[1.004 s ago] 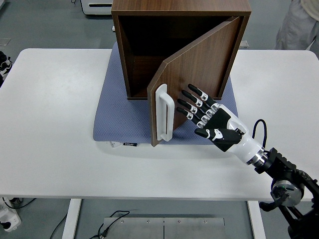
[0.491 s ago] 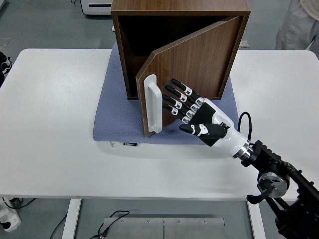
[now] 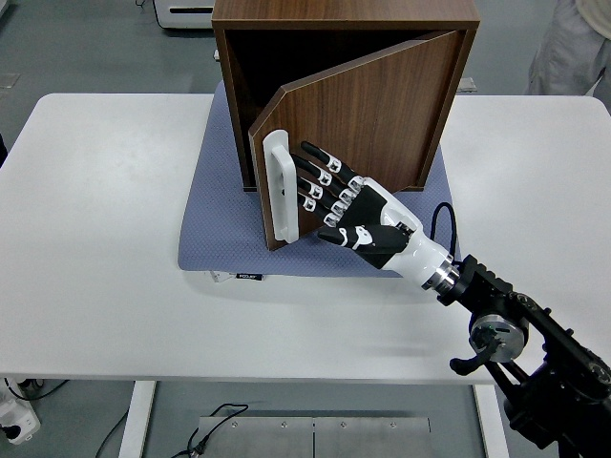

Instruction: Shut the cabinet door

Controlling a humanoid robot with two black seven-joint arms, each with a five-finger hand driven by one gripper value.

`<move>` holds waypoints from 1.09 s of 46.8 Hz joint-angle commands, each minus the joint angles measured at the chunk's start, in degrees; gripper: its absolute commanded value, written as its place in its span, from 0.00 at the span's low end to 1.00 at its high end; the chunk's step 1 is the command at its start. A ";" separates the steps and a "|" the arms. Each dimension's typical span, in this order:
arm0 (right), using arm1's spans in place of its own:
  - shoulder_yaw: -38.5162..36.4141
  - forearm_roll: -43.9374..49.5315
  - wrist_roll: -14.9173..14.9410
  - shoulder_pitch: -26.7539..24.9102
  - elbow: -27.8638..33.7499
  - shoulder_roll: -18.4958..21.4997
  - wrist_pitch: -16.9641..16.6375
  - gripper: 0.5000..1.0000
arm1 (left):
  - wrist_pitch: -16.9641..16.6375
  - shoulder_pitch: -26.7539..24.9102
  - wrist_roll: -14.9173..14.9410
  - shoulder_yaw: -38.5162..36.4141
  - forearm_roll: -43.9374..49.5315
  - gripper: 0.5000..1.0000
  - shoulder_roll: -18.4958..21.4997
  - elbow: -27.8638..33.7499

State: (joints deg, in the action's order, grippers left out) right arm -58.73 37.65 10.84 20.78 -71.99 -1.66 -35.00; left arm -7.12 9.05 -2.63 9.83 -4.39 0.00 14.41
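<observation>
A dark wooden cabinet [image 3: 344, 19] stands on a blue-grey mat [image 3: 224, 224] at the back middle of the table. Its door [image 3: 368, 119] is hinged on the right and stands partly open, its free edge swung out to the left front. A white handle [image 3: 279, 186] runs down that free edge. My right hand [image 3: 329, 191] is open, its fingers [image 3: 320, 174] spread flat against the door's outer face just right of the handle. The left arm does not show.
The white table [image 3: 105, 239] spreads to both sides of the mat. A person's light clothing [image 3: 573, 48] shows at the top right corner. A white appliance [image 3: 186, 11] stands on the floor beyond the table.
My right hand has moved left and away, pushing the door. The door's free edge and handle have swung leftward toward the cabinet front, narrowing the opening.
</observation>
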 commanded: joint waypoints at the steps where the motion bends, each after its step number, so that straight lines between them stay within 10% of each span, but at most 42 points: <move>1: -0.07 -0.03 0.23 1.27 0.97 0.43 0.00 1.00 | 0.00 0.00 -0.01 0.02 0.00 1.00 0.00 0.00; 17: -0.50 -0.39 0.49 4.79 4.75 1.66 0.28 1.00 | 0.00 0.09 -0.01 0.02 0.00 1.00 0.00 0.00; 51: -1.65 -0.65 4.18 8.66 9.06 1.66 12.23 1.00 | 0.00 0.09 -0.01 0.02 0.00 1.00 0.00 0.00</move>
State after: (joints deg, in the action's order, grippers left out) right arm -60.23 37.00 14.46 29.35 -63.16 0.00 -23.76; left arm -7.12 9.08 -2.63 9.84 -4.39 0.00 14.41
